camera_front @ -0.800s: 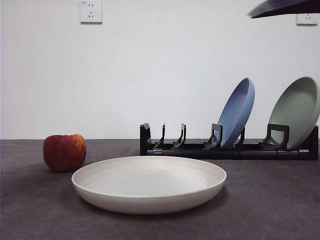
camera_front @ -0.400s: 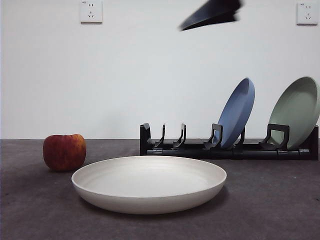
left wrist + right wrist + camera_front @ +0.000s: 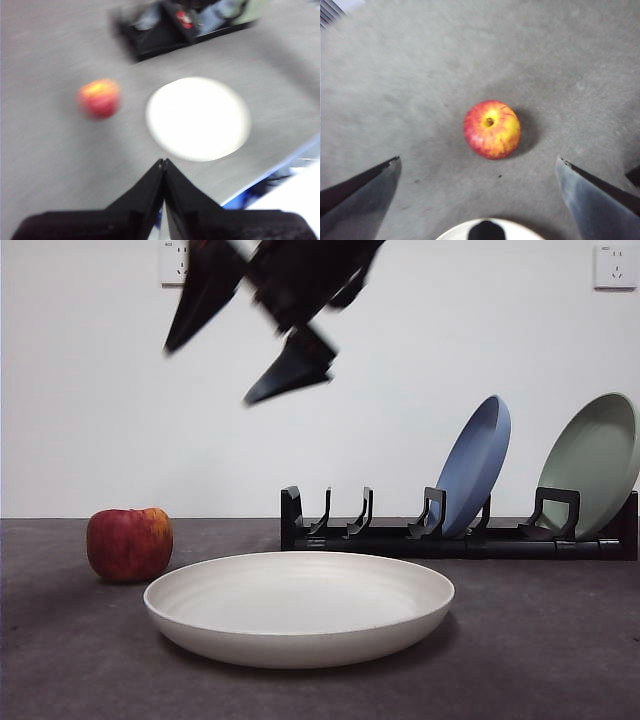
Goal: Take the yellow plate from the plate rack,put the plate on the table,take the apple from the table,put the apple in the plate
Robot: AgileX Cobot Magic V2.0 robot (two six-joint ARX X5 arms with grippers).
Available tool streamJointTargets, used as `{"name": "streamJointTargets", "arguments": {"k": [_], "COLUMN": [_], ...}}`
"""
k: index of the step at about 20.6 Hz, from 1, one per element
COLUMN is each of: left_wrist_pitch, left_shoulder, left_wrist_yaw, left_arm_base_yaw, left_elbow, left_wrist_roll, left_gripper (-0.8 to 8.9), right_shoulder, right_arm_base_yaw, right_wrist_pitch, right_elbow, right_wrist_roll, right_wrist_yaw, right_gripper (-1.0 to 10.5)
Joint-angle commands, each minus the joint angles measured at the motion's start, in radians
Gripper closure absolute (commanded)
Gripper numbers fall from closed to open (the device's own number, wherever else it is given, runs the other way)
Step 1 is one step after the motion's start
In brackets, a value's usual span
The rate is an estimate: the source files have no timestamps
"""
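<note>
The yellow plate [image 3: 298,606] lies flat on the table [image 3: 540,640], cream and empty. Left of it and slightly farther back stands the red apple [image 3: 129,543]. My right gripper [image 3: 208,375] hangs high over the plate's left side, open wide with nothing in it. Its wrist view looks straight down on the apple [image 3: 492,129], which lies between the spread jaws of the right gripper [image 3: 478,160], far below them. My left gripper [image 3: 163,161] is shut and empty, high above the table's near edge; its blurred view shows the apple [image 3: 99,97] and plate [image 3: 198,118].
The black plate rack [image 3: 460,535] stands behind the plate at the right. A blue plate [image 3: 474,466] and a pale green plate [image 3: 590,465] lean in its right slots. Two wall sockets sit high on the white wall.
The right arm has swept from the upper right leftward and down, now hanging above the plate's left side. Plate, apple and rack have not moved.
</note>
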State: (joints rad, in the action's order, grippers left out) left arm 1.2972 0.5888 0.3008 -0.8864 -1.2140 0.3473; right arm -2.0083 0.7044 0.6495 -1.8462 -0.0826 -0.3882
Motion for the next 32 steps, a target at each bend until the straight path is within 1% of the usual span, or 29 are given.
{"name": "streamJointTargets", "arguments": {"k": [1,3,5,8,10,15,19,20,24,27,29,30,31,32], "left_wrist_pitch": [0.022,0.022,0.022,0.022,0.022,0.022,0.022,0.022,0.022,0.022,0.022,0.022,0.022,0.022], "left_shoulder": [-0.027,-0.042,-0.043,-0.033,-0.019,0.024,0.028,0.028,0.028,0.028,0.028,0.028,0.028,0.028], "left_wrist_yaw": [0.021,0.021,0.021,0.012,0.014,0.013,0.010,0.009,0.006,0.006,0.007,0.006,0.007,0.006], "left_arm_base_yaw": [0.002,0.002,0.002,0.002,0.002,0.002,0.002,0.002,0.002,0.002,0.002,0.002,0.002,0.002], "left_elbow": [0.001,0.001,0.001,0.001,0.001,0.001,0.001,0.001,0.001,0.001,0.001,0.001,0.001,0.001], "left_wrist_roll": [0.048,0.069,0.076,0.076,0.076,0.076,0.068,0.068,0.060,0.059,0.052,0.052,0.052,0.052], "left_gripper": [8.20,8.20,8.20,8.20,8.20,8.20,8.20,8.20,8.20,8.20,8.20,8.20,8.20,8.20], "right_shoulder": [-0.121,-0.203,-0.262,-0.322,-0.349,-0.401,-0.420,-0.427,-0.464,-0.475,-0.476,-0.476,-0.476,-0.476], "right_arm_base_yaw": [0.026,0.044,0.061,0.085,0.095,0.105,0.110,0.112,0.116,0.121,0.121,0.121,0.121,0.121], "right_wrist_pitch": [0.043,0.064,0.080,0.077,0.062,0.046,0.027,0.027,0.033,0.033,0.038,0.043,0.052,0.059], "right_elbow": [-0.130,-0.222,-0.294,-0.355,-0.362,-0.362,-0.362,-0.362,-0.362,-0.362,-0.362,-0.361,-0.361,-0.361], "right_wrist_roll": [-0.035,-0.033,-0.033,-0.028,-0.021,0.030,0.040,0.053,0.057,0.057,0.074,0.084,0.084,0.083], "right_wrist_yaw": [0.030,0.029,0.034,0.075,0.078,0.082,0.102,0.102,0.101,0.126,0.133,0.144,0.164,0.175], "right_gripper": [3.1,3.1,2.8,2.8,2.8,2.8,2.8,2.8,2.8,2.9,2.9,3.3,4.5,5.3]}}
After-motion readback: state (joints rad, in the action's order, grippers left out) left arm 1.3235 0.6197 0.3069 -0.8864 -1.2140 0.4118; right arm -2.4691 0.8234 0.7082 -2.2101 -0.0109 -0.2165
